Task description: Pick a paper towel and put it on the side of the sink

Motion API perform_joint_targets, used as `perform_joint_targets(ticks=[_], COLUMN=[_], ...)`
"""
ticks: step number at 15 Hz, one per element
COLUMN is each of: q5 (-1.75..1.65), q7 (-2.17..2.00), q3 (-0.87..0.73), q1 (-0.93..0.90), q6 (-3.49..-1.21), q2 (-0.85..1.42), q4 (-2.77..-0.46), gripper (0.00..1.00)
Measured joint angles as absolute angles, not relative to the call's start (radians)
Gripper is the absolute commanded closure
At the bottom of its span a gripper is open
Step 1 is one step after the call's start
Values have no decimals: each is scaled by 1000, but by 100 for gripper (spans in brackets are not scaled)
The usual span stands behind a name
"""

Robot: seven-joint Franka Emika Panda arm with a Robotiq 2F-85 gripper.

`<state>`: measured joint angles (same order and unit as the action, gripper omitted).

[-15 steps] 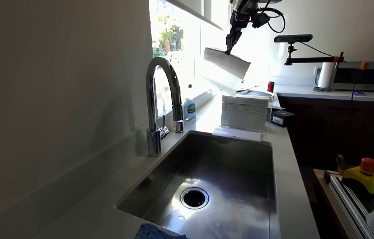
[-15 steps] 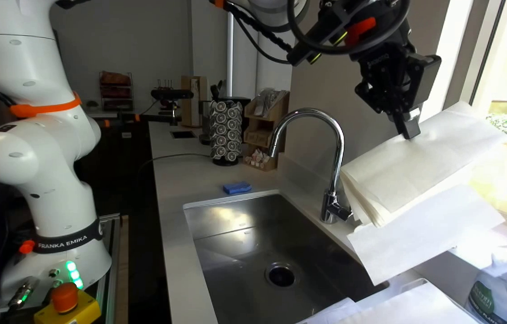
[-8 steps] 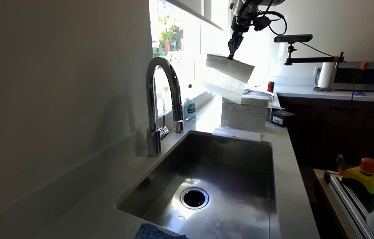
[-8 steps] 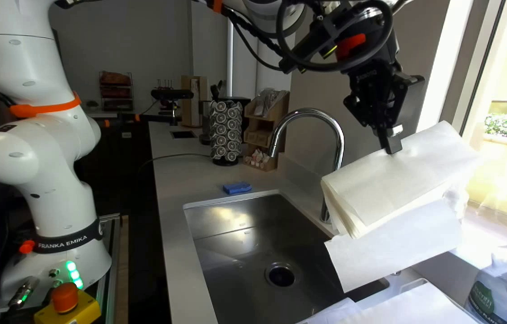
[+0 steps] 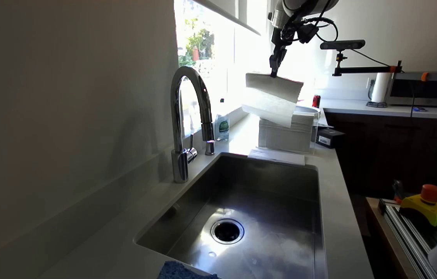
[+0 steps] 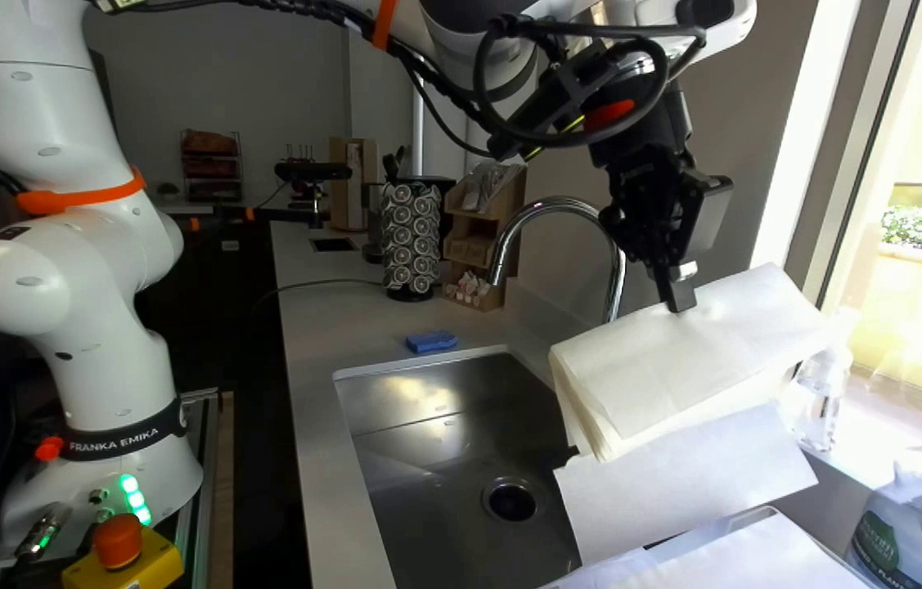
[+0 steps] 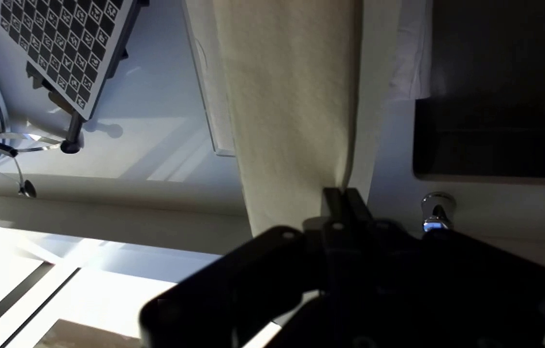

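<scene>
Well, up front in an exterior view sits the sink [image 5: 253, 201], let into the table [image 5: 341, 232], a folded white sheet [image 5: 276, 155] along its one-o'clock rim. Farther out that way, the gripper [image 5: 273, 74] holds up the paper towel [image 5: 272, 100] — jaws pinched tight on its top edge — partly hiding a white stack [image 5: 286, 138].

I hold the white paper towel [image 6: 681, 372] in the air by its top edge, folded and tilted, its bottom hanging loose. The sink [image 5: 268, 209] is lower, a tub of shiny gray metal.
</scene>
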<state>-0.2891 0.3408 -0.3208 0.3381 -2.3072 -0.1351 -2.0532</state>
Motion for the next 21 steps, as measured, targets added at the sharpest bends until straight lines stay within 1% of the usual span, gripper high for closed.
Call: perform_joint_targets(ticks=[11, 21], q5=[-446, -535], q7=[274, 204], q3=[-295, -294], q1=[338, 340], q6=[-2307, -2320], q2=[-182, -170], q4=[-2209, -2329], gripper=[99, 99])
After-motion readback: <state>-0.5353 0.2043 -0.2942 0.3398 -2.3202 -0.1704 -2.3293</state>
